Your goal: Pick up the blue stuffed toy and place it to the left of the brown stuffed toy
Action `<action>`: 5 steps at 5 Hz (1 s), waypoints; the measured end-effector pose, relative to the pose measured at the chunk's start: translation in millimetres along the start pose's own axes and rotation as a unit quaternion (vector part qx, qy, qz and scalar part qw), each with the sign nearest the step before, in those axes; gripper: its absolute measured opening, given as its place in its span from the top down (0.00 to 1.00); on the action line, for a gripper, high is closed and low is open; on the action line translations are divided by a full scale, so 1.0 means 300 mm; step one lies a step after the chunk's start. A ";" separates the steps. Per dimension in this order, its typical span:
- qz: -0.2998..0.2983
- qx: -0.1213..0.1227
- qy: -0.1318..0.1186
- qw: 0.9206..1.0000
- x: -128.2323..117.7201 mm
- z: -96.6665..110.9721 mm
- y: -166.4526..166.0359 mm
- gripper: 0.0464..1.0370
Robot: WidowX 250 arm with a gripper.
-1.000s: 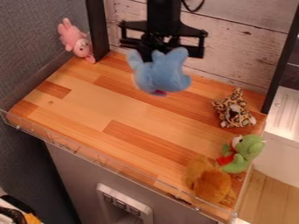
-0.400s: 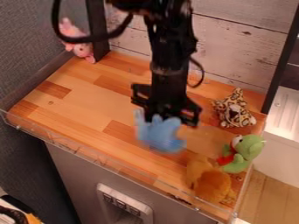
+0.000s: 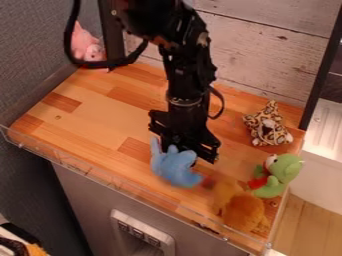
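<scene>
Gripper [image 3: 179, 148] clamped on blue plush [image 3: 175, 167], upper side of toy between its tips. Orange-brown plush [image 3: 245, 212] as landmark: blue plush just up and left of it in view, near. Green plush [image 3: 285, 169] with red patch close by, up and right of landmark. Spotted plush [image 3: 268, 129] farther above landmark, past green one. Pink plush [image 3: 85, 45] well apart from landmark, far upper left.

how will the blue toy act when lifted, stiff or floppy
The blue toy looks plush, so it would probably squash rather than break in the gripper. The parts that stick out might bend, though its plump body should mostly hold its shape.
</scene>
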State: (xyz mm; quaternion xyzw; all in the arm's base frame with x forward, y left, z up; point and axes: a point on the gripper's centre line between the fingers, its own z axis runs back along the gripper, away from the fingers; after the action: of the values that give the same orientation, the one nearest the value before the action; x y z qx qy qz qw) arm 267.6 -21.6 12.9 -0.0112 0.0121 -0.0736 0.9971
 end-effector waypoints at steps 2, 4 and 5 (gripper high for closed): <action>0.106 0.000 0.017 0.994 -0.044 0.041 0.018 0.12; 0.136 -0.001 0.017 0.991 -0.062 0.278 0.035 0.04; 0.107 -0.001 0.003 0.994 -0.023 0.363 0.111 0.04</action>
State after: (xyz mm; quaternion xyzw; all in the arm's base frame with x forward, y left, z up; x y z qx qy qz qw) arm 268.3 14.5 121.1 -0.0108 0.0165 0.0333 0.9993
